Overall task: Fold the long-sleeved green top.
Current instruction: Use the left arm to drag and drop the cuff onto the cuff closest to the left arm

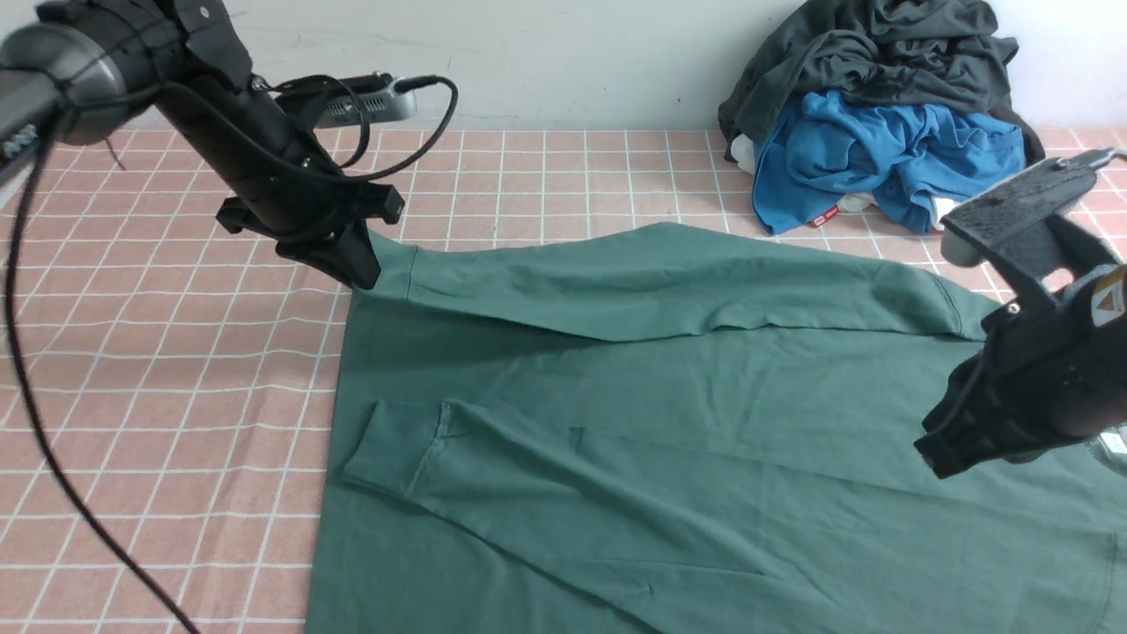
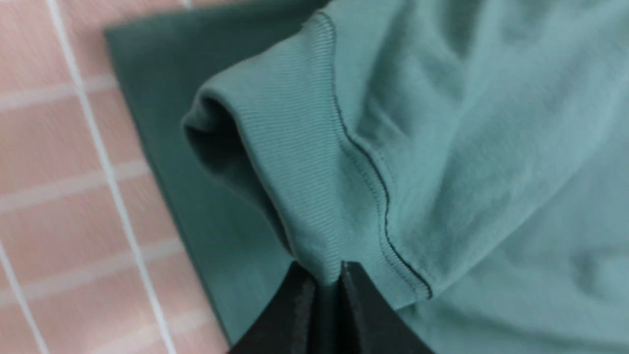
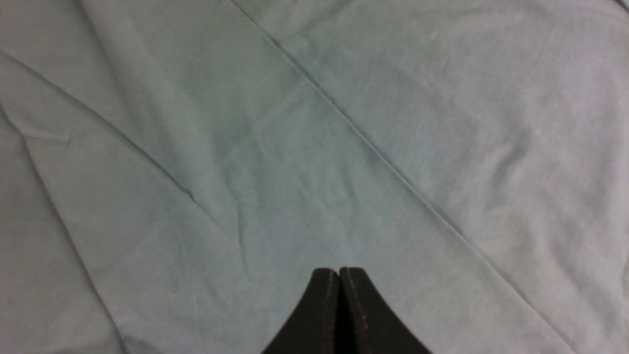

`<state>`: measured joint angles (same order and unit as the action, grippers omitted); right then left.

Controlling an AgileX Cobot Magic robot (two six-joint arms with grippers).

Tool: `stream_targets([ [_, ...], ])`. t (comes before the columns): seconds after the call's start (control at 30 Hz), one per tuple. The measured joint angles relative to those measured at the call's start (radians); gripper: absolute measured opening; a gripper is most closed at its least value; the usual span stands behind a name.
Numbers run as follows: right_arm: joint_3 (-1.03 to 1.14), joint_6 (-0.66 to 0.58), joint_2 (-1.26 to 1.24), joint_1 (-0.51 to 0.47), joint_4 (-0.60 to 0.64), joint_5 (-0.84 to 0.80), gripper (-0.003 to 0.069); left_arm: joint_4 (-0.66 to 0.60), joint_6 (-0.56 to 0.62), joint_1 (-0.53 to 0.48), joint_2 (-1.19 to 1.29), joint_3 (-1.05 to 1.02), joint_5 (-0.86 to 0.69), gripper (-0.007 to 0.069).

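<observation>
The green long-sleeved top (image 1: pixel 704 423) lies spread over the pink checked cloth, with both sleeves folded across its body. My left gripper (image 1: pixel 363 280) is shut on the ribbed cuff (image 2: pixel 295 162) of the far sleeve, at the top's far left corner; the cuff's fabric is pinched between the fingers (image 2: pixel 366 305). The near sleeve's cuff (image 1: pixel 396 449) rests flat on the body at the left. Over the top's right side, my right gripper (image 1: pixel 946 458) is shut with nothing in it, and its closed fingertips (image 3: pixel 324 295) hang well above plain green fabric (image 3: pixel 295 147).
A heap of a dark grey-black garment (image 1: pixel 880 53) and a bright blue garment (image 1: pixel 872 158) lies at the back right against the wall. The pink checked cloth (image 1: pixel 158 370) shows bare at the left. A black cable (image 1: pixel 26 387) trails down the left side.
</observation>
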<state>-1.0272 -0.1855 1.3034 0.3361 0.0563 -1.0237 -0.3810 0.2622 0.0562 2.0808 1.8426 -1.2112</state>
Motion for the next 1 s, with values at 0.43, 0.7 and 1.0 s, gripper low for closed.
stream_targets([
  [0.43,-0.006,0.000,-0.089,0.025,0.056,-0.066,-0.0014,-0.100,0.025,0.003,-0.605,-0.897,0.302,0.0027],
  [0.7,-0.006,0.000,-0.098,0.131,0.064,-0.145,-0.0014,-0.176,0.158,0.003,-0.648,-1.067,0.331,0.0027],
  [1.0,-0.006,0.018,-0.125,0.194,0.073,-0.214,-0.0014,-0.193,0.260,0.003,-0.652,-1.138,0.351,0.0092],
])
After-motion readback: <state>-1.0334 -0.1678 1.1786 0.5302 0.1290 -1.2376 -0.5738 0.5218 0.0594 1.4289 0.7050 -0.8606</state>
